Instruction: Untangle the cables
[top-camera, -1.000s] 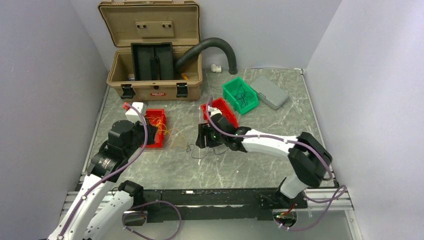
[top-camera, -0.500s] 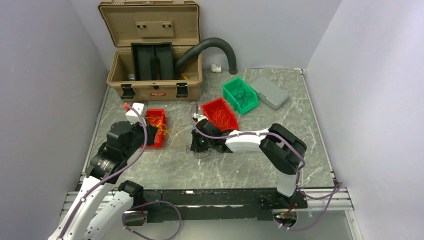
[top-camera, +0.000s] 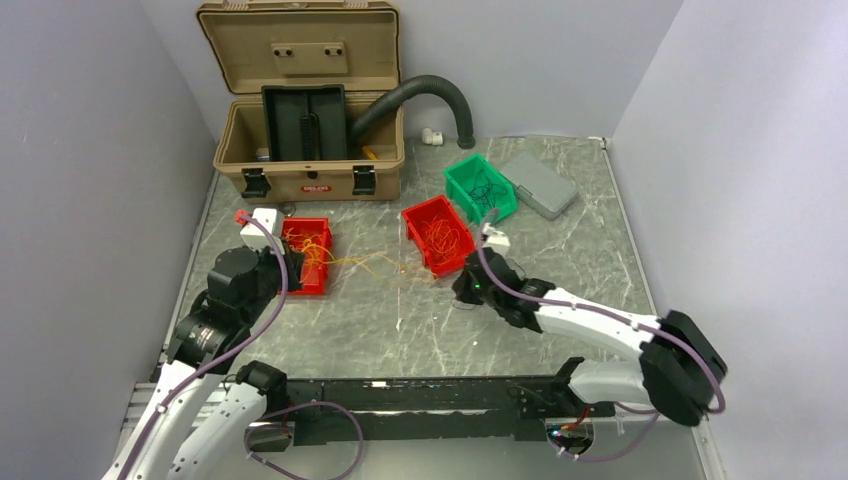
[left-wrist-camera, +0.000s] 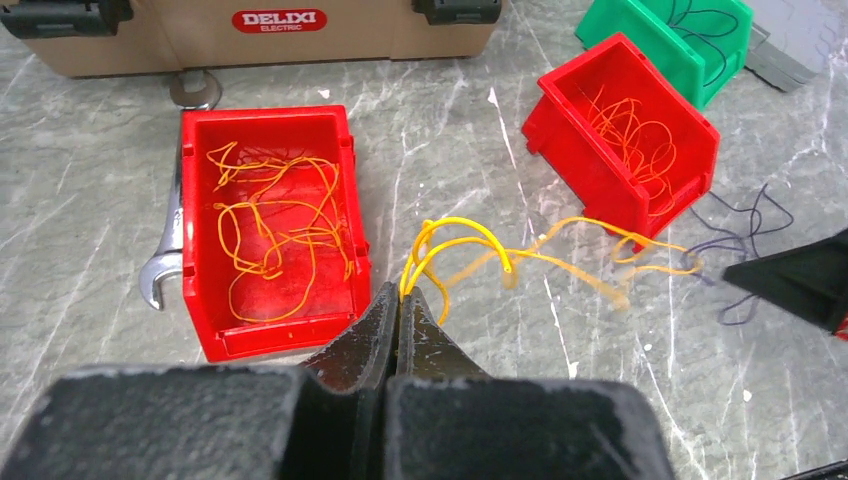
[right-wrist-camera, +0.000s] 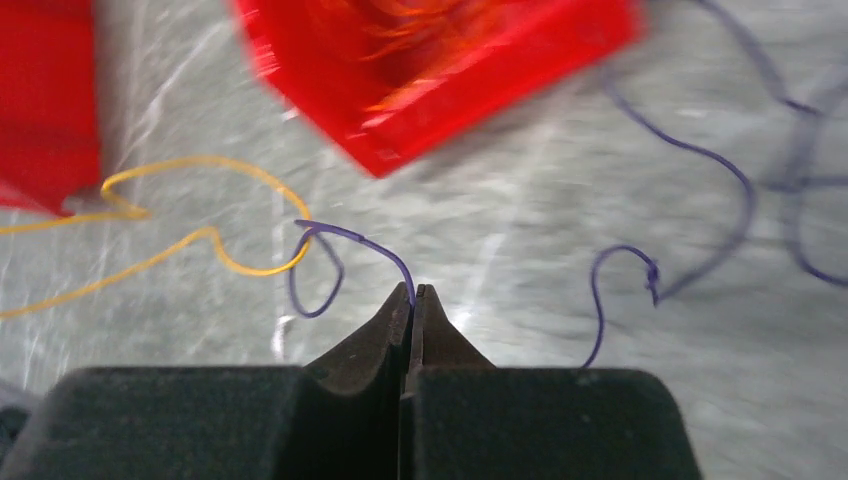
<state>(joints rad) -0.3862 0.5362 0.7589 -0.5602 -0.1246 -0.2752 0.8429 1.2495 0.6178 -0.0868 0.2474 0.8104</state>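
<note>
My left gripper (left-wrist-camera: 402, 291) is shut on a few yellow cables (left-wrist-camera: 470, 240) beside the left red bin (left-wrist-camera: 270, 220). In the top view, these yellow cables (top-camera: 370, 265) stretch rightward from the left gripper (top-camera: 297, 264) over the table towards my right gripper (top-camera: 462, 291). The right gripper (right-wrist-camera: 412, 288) is shut on a thin purple cable (right-wrist-camera: 350, 243). That cable's loop hooks a yellow strand (right-wrist-camera: 215, 240). More purple cable (right-wrist-camera: 700, 160) lies loose to the right.
Both red bins hold orange wires, the left one (top-camera: 307, 256) and the middle one (top-camera: 438, 233). A green bin (top-camera: 480, 188) holds dark wires. A grey case (top-camera: 540, 183), an open tan toolbox (top-camera: 310, 150) and a black hose (top-camera: 430, 95) stand at the back. A wrench (left-wrist-camera: 170, 250) lies left of the left bin.
The right gripper shut on the purple cable and swung right, away from the left arm. The yellow cables now lie drawn out between the grippers. The left gripper shifted slightly left.
</note>
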